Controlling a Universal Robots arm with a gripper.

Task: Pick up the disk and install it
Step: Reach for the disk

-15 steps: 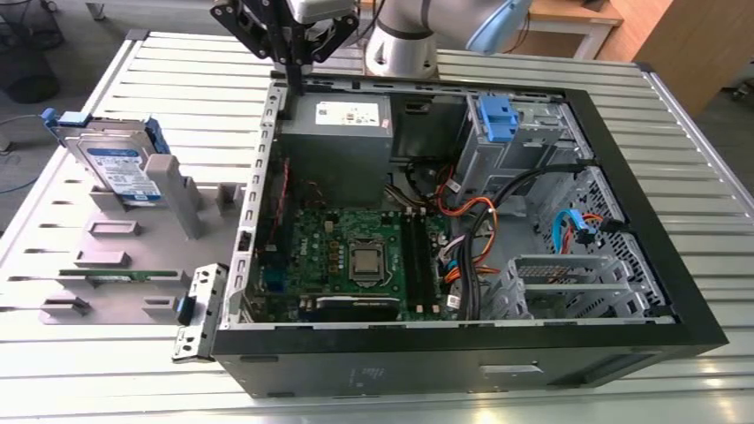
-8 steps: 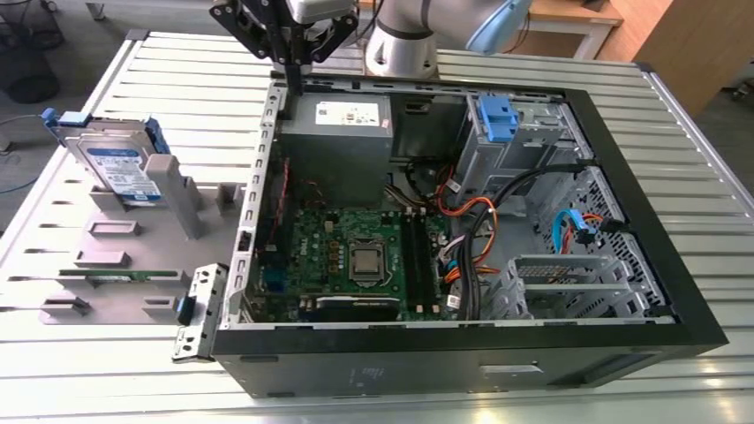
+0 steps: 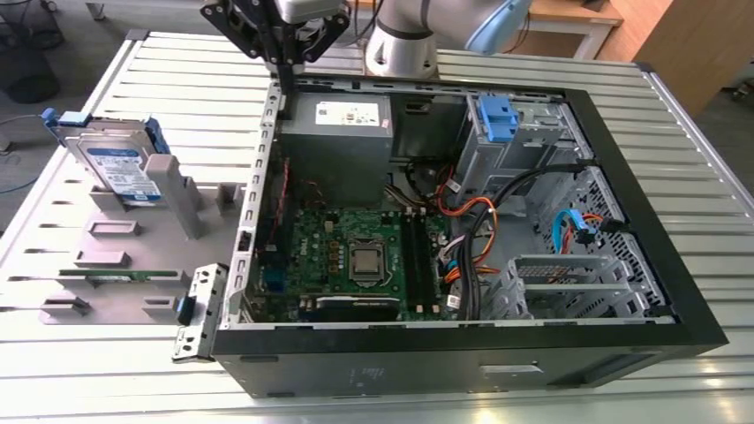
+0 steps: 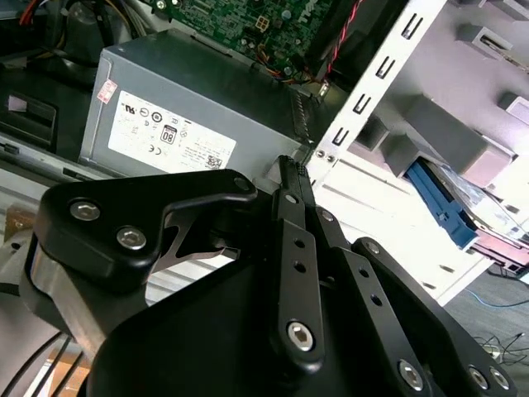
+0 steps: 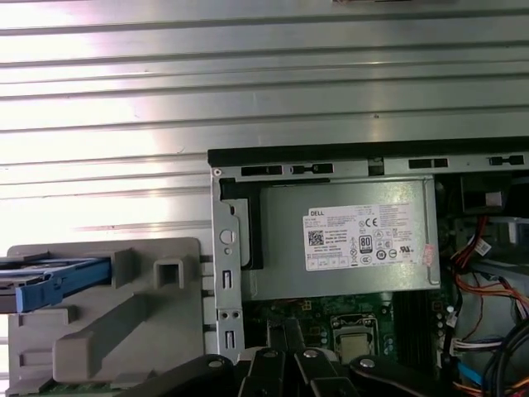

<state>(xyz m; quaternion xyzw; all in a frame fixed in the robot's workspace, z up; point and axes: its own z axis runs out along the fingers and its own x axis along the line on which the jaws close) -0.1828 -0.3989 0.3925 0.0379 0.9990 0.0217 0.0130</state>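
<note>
Disk [image 3: 118, 168] stands on edge in the gray holder [image 3: 130, 243], at 9 o'clock from the computer case [image 3: 389, 364] in the exterior view. Nothing is touching it.

Fingers [image 4: 291, 223] are pressed together and pinching nothing. They hang over the case's rear wall at about 11 o'clock of the case, just beside the power supply [image 3: 335, 132] and well apart from the disk.

Risks, as I judge them:
- Drop straight down from here and you hit the rear wall or the power supply.
- The disk is tall in its slot. Come in off-centre and you tip it or jam its blue rails on the holder posts.
- Cables [image 3: 495, 212] crowd the drive bay [image 3: 501, 119] at 4 o'clock of the case and could snag the disk going in.

Room:
- Open: bare surface [image 3: 177, 79] at 12 o'clock of the holder, and open air above the disk.
- Tight: the gap between holder and case wall, at 3 o'clock of the disk.
</note>
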